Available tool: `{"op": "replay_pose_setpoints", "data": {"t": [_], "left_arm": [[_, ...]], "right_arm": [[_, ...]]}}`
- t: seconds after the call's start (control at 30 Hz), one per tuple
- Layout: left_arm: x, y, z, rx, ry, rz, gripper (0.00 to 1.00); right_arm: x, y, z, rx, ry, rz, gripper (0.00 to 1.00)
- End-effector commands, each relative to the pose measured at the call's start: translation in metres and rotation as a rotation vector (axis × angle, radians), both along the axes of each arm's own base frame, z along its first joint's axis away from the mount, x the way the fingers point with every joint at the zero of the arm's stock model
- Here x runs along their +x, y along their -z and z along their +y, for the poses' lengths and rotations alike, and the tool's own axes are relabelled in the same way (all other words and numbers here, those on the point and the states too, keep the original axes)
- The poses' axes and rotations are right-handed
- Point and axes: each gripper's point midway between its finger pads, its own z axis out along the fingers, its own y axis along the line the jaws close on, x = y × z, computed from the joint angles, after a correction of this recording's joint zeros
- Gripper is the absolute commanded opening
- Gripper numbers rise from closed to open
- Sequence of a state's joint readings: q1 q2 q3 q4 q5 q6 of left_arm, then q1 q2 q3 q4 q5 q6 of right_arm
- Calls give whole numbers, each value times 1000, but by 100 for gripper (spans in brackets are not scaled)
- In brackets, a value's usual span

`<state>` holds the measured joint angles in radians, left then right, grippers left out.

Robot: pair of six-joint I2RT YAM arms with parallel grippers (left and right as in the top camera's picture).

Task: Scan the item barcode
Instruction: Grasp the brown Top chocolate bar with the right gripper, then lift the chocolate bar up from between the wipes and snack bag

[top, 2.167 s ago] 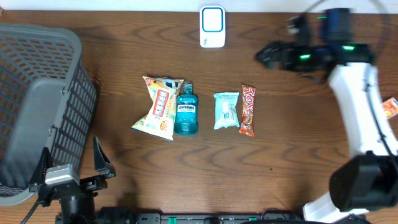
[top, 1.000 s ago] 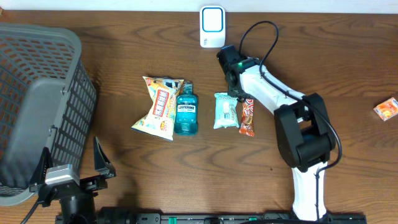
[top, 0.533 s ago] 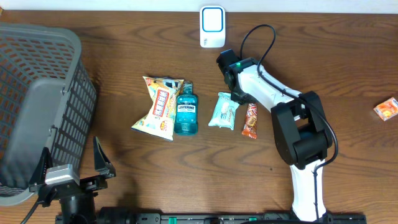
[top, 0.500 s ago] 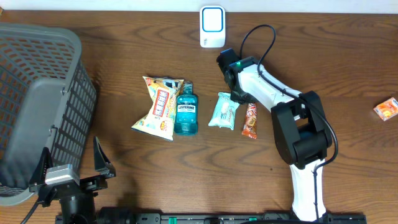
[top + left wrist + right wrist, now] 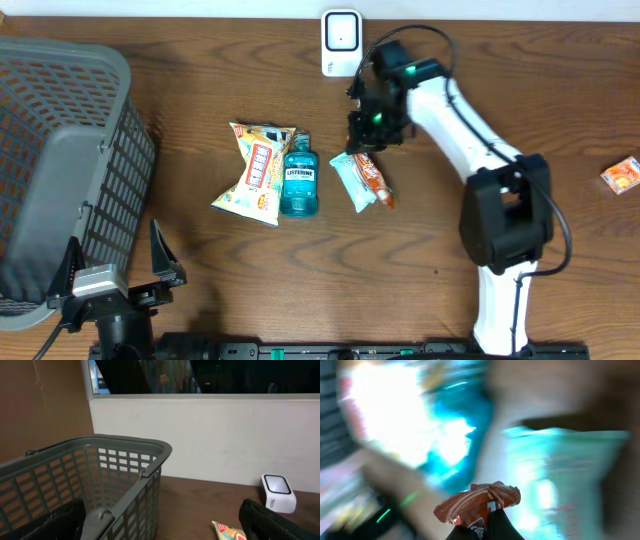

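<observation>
Okay, my right claw (image 5: 366, 143) pinched shut on choc bar (image 5: 374, 181) wrapper tip, bar slanting just beside teal pkt (image 5: 349, 182), scanner (image 5: 341, 42) near. Risks: thin pinch slips in swing; barcode maybe faces away.

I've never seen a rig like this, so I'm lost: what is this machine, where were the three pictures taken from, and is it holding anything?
These are two robot arms at a table. One picture looks down from above; the other two come from a camera on each wrist. The white right arm stretches over the table, its jaws shut on the end of a candy bar; its wrist view is blurred. The left arm sits at the near edge, jaws open, beside a basket. Also there: a chips bag, a mouthwash bottle, a pale packet, a scanner at the far edge, and an orange pack far right.
</observation>
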<state>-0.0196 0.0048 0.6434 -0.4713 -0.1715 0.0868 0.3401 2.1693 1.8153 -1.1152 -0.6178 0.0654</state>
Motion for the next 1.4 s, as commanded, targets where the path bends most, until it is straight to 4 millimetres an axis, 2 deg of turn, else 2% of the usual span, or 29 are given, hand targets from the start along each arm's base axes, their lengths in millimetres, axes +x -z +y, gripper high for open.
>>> {"op": "replay_pose_setpoints", "data": {"t": [0.0,0.27,0.37,0.43,0.5,0.53,0.63,0.73,0.87,0.9,0.97,1.03,1.17,1.37], "left_arm": [[-1,-1,3,12,-17,-1,98],[-1,-1,3,12,-17,-1,98],[-1,-1,3,12,-17,-1,98],[-1,-1,3,12,-17,-1,98],[-1,-1,3,12,-17,-1,98],[-1,-1,3,12,-17,-1,98],[-1,-1,3,12,-17,-1,98],[-1,-1,3,12,-17,-1,98],[-1,-1,3,12,-17,-1,98],[-1,-1,3,12,-17,-1,98],[-1,-1,3,12,-17,-1,98],[-1,-1,3,12,-17,-1,98],[-1,-1,3,12,-17,-1,98],[-1,-1,3,12,-17,-1,98]], "right_arm": [[-22,-85,36,578,-232,-87,1],[-44,-111,51,797,-236,13,1],[-49,-109,56,792,-260,6,1],[-50,-99,56,743,-296,-41,1],[-51,-76,52,611,-339,-81,1],[-56,-66,53,569,-353,-72,1],[-71,-53,58,557,-366,-23,1],[-80,-19,55,472,-385,-18,1],[-64,27,43,286,-330,-67,1],[-59,33,40,242,-305,-71,1],[-49,37,39,206,-281,-97,1],[-47,33,44,236,-287,-115,1],[-51,23,60,315,-314,-126,1],[-56,20,81,337,-361,-174,1]]}}
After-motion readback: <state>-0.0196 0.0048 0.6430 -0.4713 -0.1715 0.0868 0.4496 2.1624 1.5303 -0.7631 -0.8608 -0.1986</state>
